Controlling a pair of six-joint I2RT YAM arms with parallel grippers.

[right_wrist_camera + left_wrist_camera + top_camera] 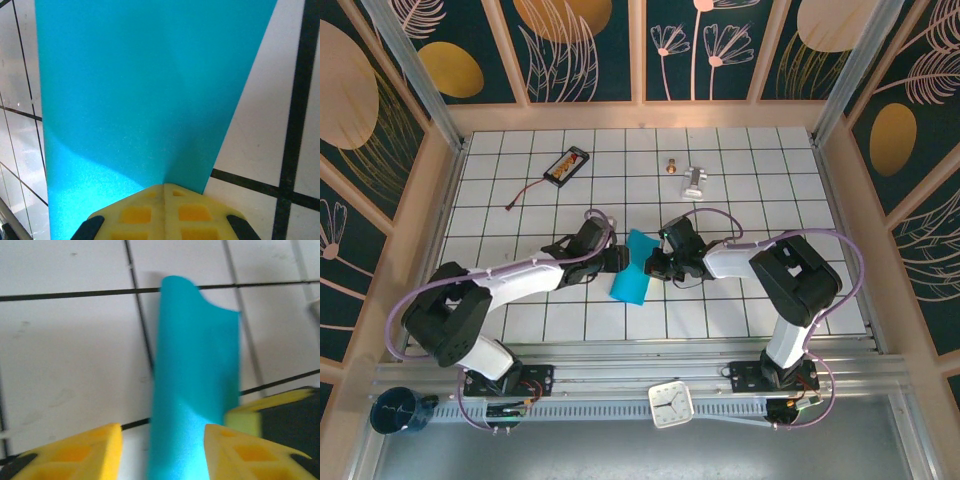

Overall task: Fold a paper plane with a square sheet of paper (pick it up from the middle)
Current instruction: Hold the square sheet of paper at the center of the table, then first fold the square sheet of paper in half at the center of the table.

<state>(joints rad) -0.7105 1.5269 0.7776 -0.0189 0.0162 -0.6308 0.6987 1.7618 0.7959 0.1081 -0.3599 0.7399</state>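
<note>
Right wrist view, nearest in: the right hand (165, 190) is clamped on the square sheet of paper (135, 90), its pads meeting flush over the sheet's near edge, with faint creases fanning away from the pinch. Left wrist view has the left hand (162, 427) spread, one finger on either side of the sheet's raised ridge and not pressing it. From above, the sheet lies between the two hands, waisted at its middle where they meet it, just over the counter (770, 200). The sheet looks thin, light and limp. It would likely buckle, skate on the smooth tiles, or tear under a tug, so I judge a gentle hold at the middle, beside the crease, to be safest. Beyond the sheet, well apart from it, lie a black battery pack (567, 165) and a silver metal piece (693, 180).
</note>
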